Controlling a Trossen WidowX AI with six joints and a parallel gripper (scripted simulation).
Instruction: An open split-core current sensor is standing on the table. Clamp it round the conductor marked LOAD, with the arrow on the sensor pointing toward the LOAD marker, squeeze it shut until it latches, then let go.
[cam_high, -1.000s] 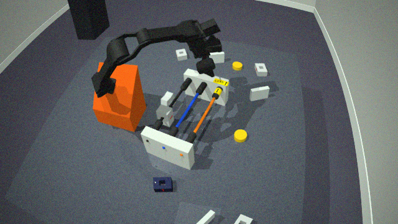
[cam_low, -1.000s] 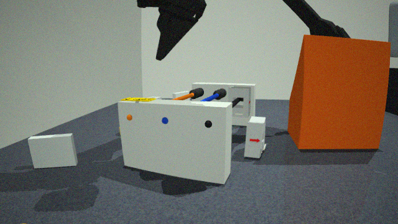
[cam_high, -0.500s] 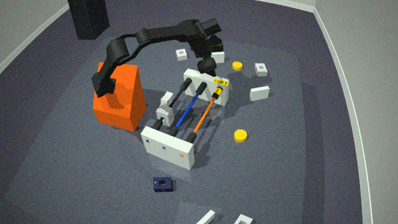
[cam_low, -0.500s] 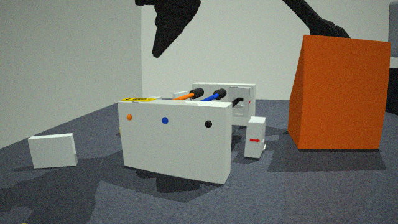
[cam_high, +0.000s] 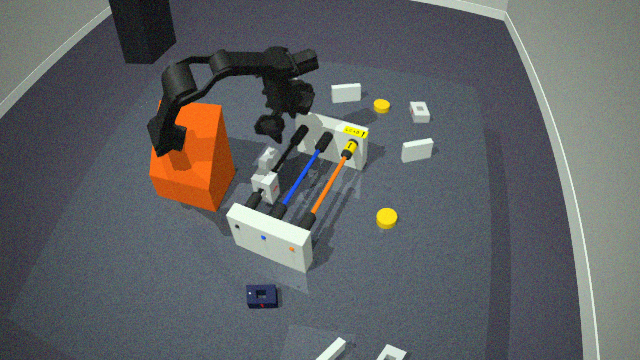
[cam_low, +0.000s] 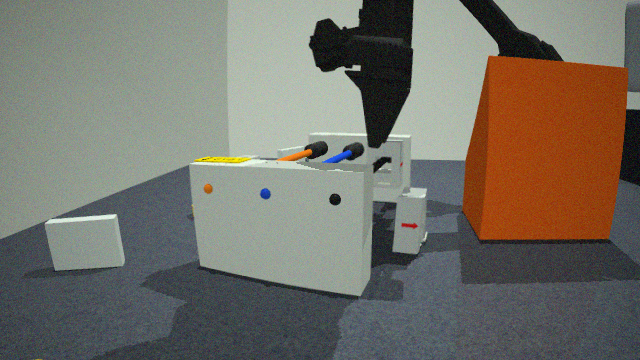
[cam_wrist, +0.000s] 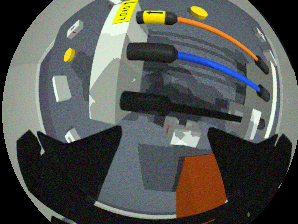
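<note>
The white split-core sensor with a red arrow stands on the table beside the black conductor; how far its jaw is open is hard to tell. The orange conductor runs through a yellow arrow sleeve at the end block with the yellow LOAD label. My gripper is open and empty, pointing down above the standing sensor's side of the rack. In the wrist view the sensor shows between and beyond the fingertips.
Another white sensor sits round the black conductor. The blue conductor runs between black and orange. An orange block stands beside the rack. A dark blue sensor, white blocks and yellow discs lie around.
</note>
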